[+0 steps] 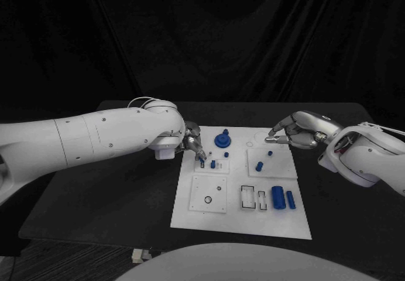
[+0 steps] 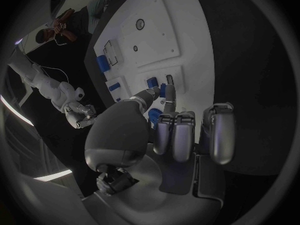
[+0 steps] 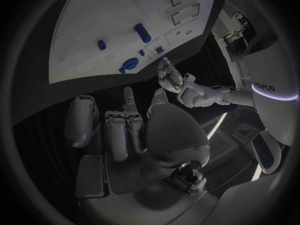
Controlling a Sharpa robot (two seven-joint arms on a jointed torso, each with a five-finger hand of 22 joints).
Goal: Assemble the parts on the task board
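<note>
1. your left hand (image 1: 192, 146) sits at the task board (image 1: 240, 225)'s nine o'clock edge, fingers (image 2: 170, 91) reaching among the small blue pegs (image 1: 213, 164); whether they pinch one, you cannot tell.
2. a sideways nudge could topple those pegs.
3. your right hand (image 1: 291, 133), curled on nothing at two o'clock, risks clipping the blue knob (image 1: 222, 140) if it sweeps inward.

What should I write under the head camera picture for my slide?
Two silver robot hands, left and right, reach over a white task board.

Robot lab, black-draped backdrop (image 1: 253, 47), black table (image 1: 110, 193), task board (image 1: 244, 222)
</note>
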